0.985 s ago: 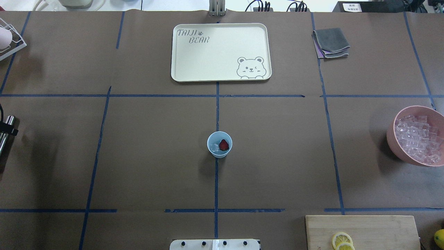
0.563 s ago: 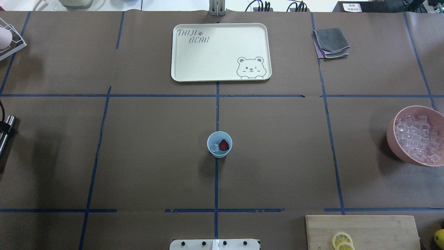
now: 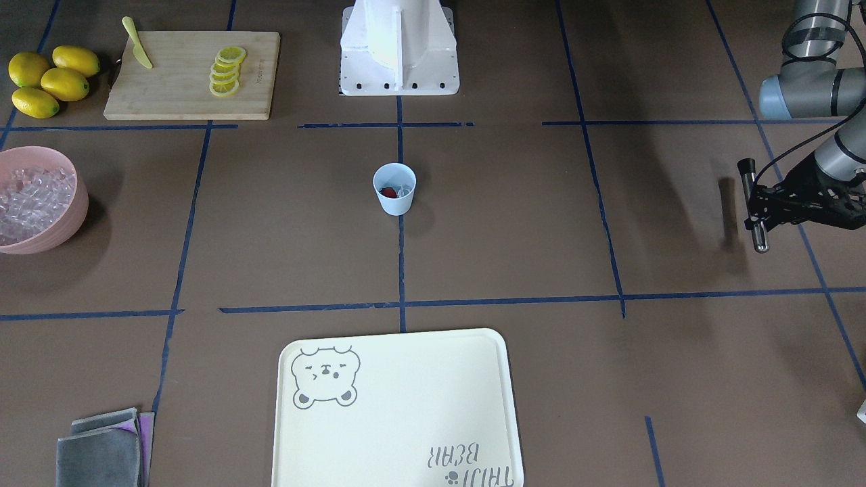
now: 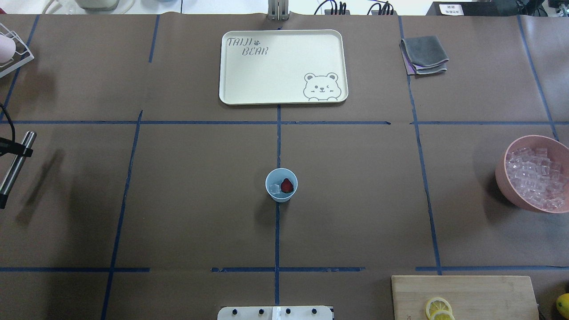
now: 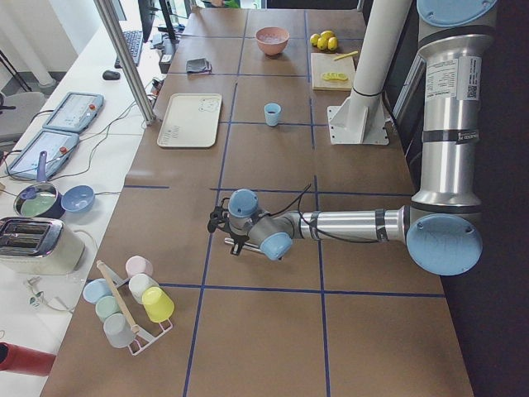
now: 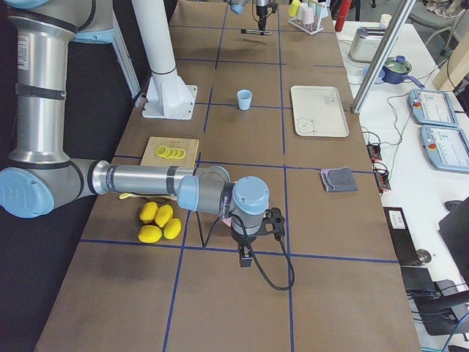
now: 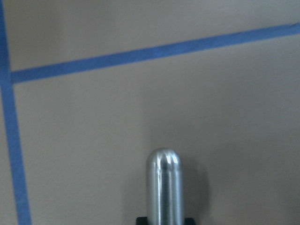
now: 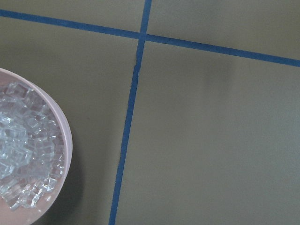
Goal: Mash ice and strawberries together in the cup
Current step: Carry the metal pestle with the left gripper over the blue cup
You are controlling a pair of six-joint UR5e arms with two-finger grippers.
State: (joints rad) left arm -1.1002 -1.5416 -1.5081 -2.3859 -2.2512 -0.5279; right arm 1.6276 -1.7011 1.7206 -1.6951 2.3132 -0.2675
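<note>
Left fingers [image 3: 758, 211] are clamped tight on a steel rod [image 3: 752, 196], gripping it roughly mid-length. The rod is off the bench [image 4: 355, 213] with its shadow beside it, out by the robot's left edge. It looks nearer level than upright.

The cup [image 4: 281, 198] is well apart from the rod, upright at mid-bench on the centre tape line. Inside, one strawberry [image 4: 287, 185] sits against a couple of ice cubes [image 4: 274, 189]. Nothing looks crushed, so mashing hasn't started. The step in hand is getting the rod over to the cup.

Right fingers [image 6: 245, 255] show only in the side camera, so I can't tell if they're open or closed. They're parked near the pink bowl [image 4: 504, 178] of spare cubes, far from the cup.

Notes for doing this cleanly:
- Carry the rod high and swing it upright, black end down, before reaching the cup, not over it.
- Centre on the cup mouth and descend straight down, clear of the rim.
- The cup is light, narrow at the base and unheld. Any sideways load probably tips or slides it, so keep the force vertical. Better still, bring the right fingers over to brace the wall.
- Hit the berry first, since it's soft. Expect the cubes to skate out from under the black end, so use short presses and re-centre between them.
- Don't bottom out hard, as thin plastic may crack or jump.
</note>
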